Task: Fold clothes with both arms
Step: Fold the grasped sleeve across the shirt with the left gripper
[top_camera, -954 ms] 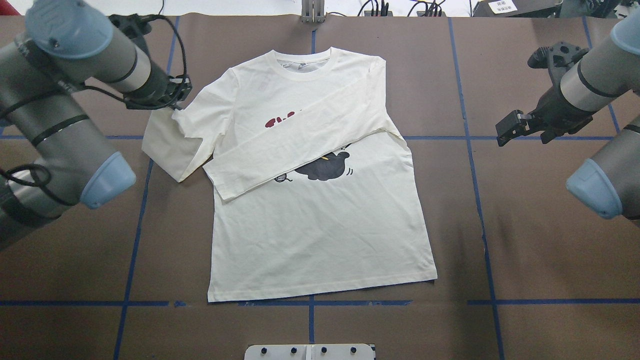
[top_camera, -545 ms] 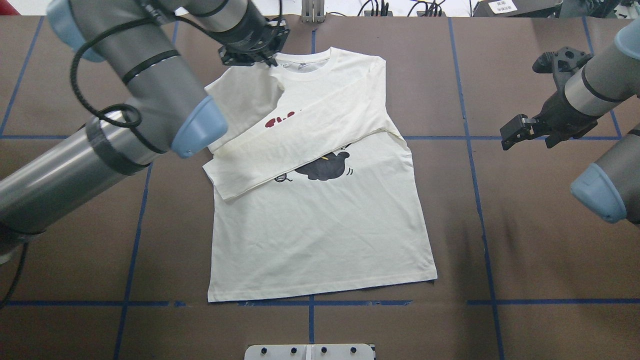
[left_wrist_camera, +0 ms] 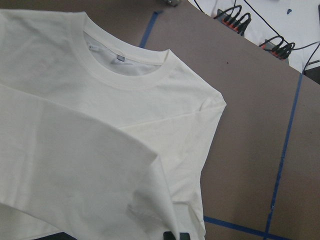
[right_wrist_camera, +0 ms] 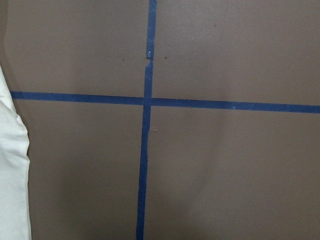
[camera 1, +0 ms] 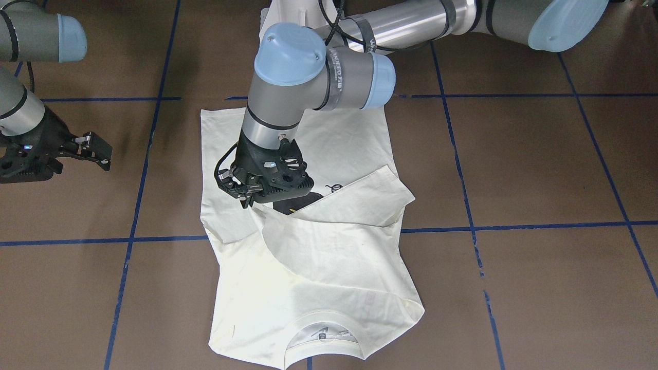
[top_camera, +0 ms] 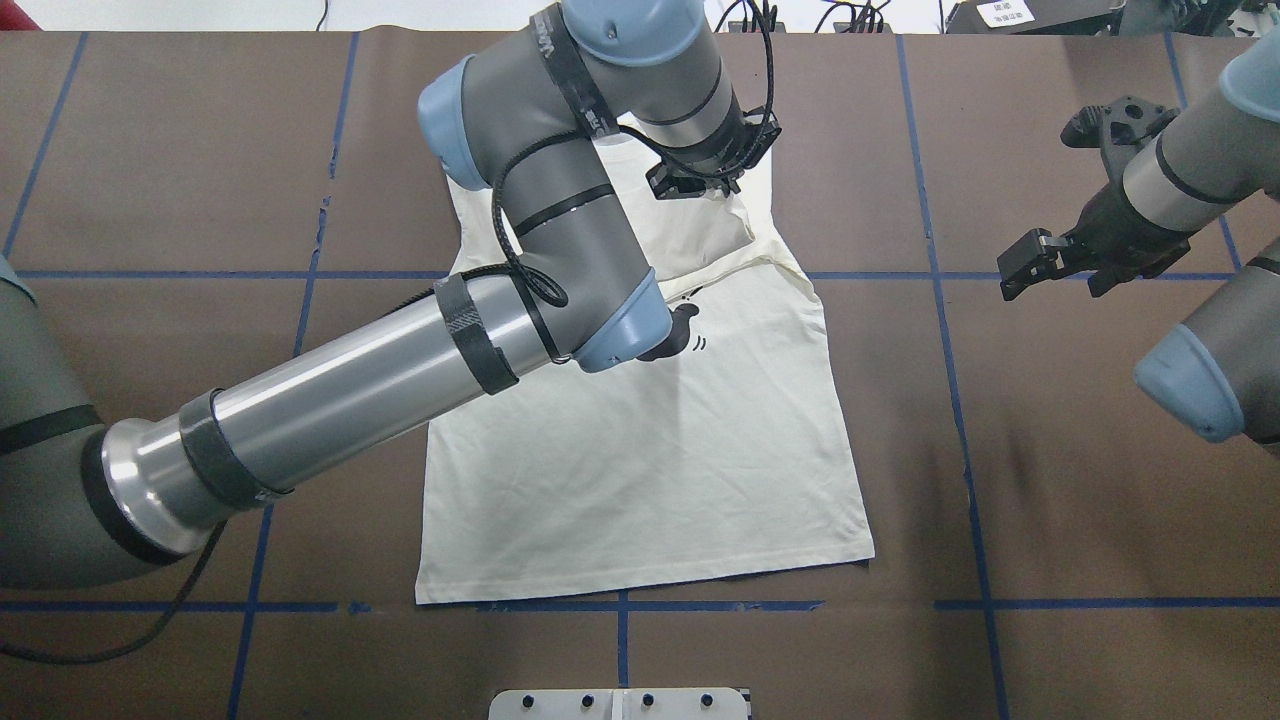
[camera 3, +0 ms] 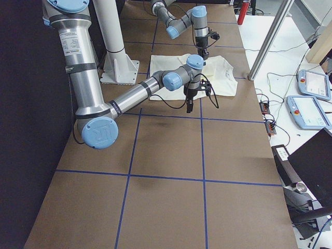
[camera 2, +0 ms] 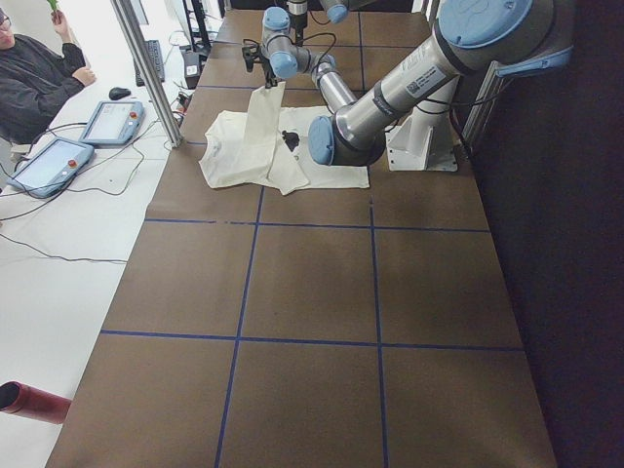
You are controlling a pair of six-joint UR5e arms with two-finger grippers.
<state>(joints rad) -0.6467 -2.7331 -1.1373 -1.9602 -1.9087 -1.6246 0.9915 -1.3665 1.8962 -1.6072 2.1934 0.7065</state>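
The cream-white shirt [top_camera: 640,480] lies flat on the brown table, collar away from the robot. One sleeve is folded across the chest. My left arm reaches over the shirt, and its gripper [top_camera: 697,190] [camera 1: 248,199] is shut on the other sleeve, holding it lifted over the chest near the black cat print [top_camera: 680,335]. The left wrist view shows the collar [left_wrist_camera: 120,70] and the draped sleeve below it. Off the shirt's side, my right gripper [top_camera: 1012,268] [camera 1: 105,156] hovers open above bare table, holding nothing. Only the shirt's edge [right_wrist_camera: 12,175] enters the right wrist view.
Blue tape lines [top_camera: 960,400] divide the brown table into squares. A white plate [top_camera: 620,703] sits at the near edge. Beyond the far edge are a metal post [camera 2: 146,68], teach pendants [camera 2: 49,166] and a seated person [camera 2: 34,78].
My left arm has swung from the shirt's left side across to its right shoulder, dragging the gripped sleeve over the chest. The right arm has barely moved.
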